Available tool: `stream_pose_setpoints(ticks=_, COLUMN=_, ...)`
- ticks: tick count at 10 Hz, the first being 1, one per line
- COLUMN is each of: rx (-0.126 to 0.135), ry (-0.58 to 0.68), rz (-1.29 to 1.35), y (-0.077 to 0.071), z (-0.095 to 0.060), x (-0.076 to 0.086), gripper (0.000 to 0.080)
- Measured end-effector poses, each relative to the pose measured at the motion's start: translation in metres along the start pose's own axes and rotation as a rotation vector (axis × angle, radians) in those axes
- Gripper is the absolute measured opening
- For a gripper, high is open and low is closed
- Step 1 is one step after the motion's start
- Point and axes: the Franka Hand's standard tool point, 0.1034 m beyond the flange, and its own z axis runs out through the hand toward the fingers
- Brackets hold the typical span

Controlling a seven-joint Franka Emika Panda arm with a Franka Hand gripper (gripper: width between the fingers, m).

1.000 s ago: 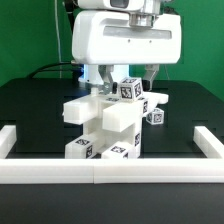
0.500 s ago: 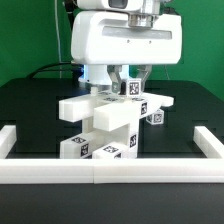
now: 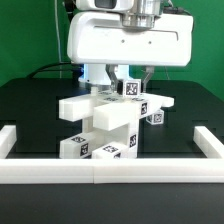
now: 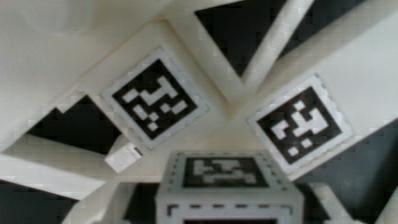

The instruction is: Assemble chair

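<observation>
The chair (image 3: 105,122) stands partly joined in the middle of the black table: stacked white blocky parts with black-and-white tags on the lower front. My gripper (image 3: 130,80) hangs right over its top and is shut on a small tagged white chair part (image 3: 130,89) that sits upright against the top bar. In the wrist view this part (image 4: 222,170) lies between my jaws, and two tagged panels (image 4: 157,95) spread out beyond it. A loose tagged cube (image 3: 153,117) lies just to the exterior view's right of the chair.
A long white border rail (image 3: 100,170) runs along the front, with side pieces at the exterior view's left (image 3: 8,138) and right (image 3: 205,140). The arm's white body (image 3: 125,38) hides part of the green backdrop behind the chair.
The held tagged part has turned from cornerwise to face-on and shifted slightly to the exterior view's right. The stacked parts below have turned slightly.
</observation>
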Motion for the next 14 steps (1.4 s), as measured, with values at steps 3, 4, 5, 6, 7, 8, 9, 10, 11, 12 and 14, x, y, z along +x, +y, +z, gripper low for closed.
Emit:
stream_pose_setpoints(ticks=3, rx=0.002, ry=-0.001, rz=0.188, y=0.0, z=0.0003, x=-0.0003, gripper=0.0271)
stream_pose_setpoints(ticks=4, rx=0.019, ry=-0.007, rz=0.276, y=0.0024, z=0.0008, x=-0.0017, gripper=0.0271)
stream_pose_setpoints(ticks=5, rx=0.028, ry=-0.013, rz=0.336, y=0.0052, z=0.0013, x=-0.003, gripper=0.0271)
stream_pose_setpoints(ticks=6, rx=0.042, ry=-0.012, rz=0.422, y=0.0068, z=0.0017, x=-0.0033, gripper=0.0271)
stream_pose_setpoints(ticks=7, rx=0.052, ry=-0.011, rz=0.492, y=0.0072, z=0.0019, x=-0.0032, gripper=0.0271)
stream_pose_setpoints(ticks=8, rx=0.054, ry=-0.012, rz=0.545, y=0.007, z=0.002, x=-0.0031, gripper=0.0271)
stream_pose_setpoints(ticks=9, rx=0.059, ry=-0.014, rz=0.619, y=0.0072, z=0.002, x=-0.0031, gripper=0.0271)
stream_pose_setpoints(ticks=10, rx=0.061, ry=-0.016, rz=0.68, y=0.007, z=0.002, x=-0.003, gripper=0.0271)
stream_pose_setpoints(ticks=11, rx=0.063, ry=-0.018, rz=0.751, y=0.0069, z=0.002, x=-0.003, gripper=0.0271)
stream_pose_setpoints(ticks=12, rx=0.069, ry=-0.018, rz=0.786, y=0.007, z=0.002, x=-0.0029, gripper=0.0271)
stream_pose_setpoints(ticks=14, rx=0.075, ry=-0.025, rz=0.951, y=0.0058, z=0.002, x=-0.0026, gripper=0.0271)
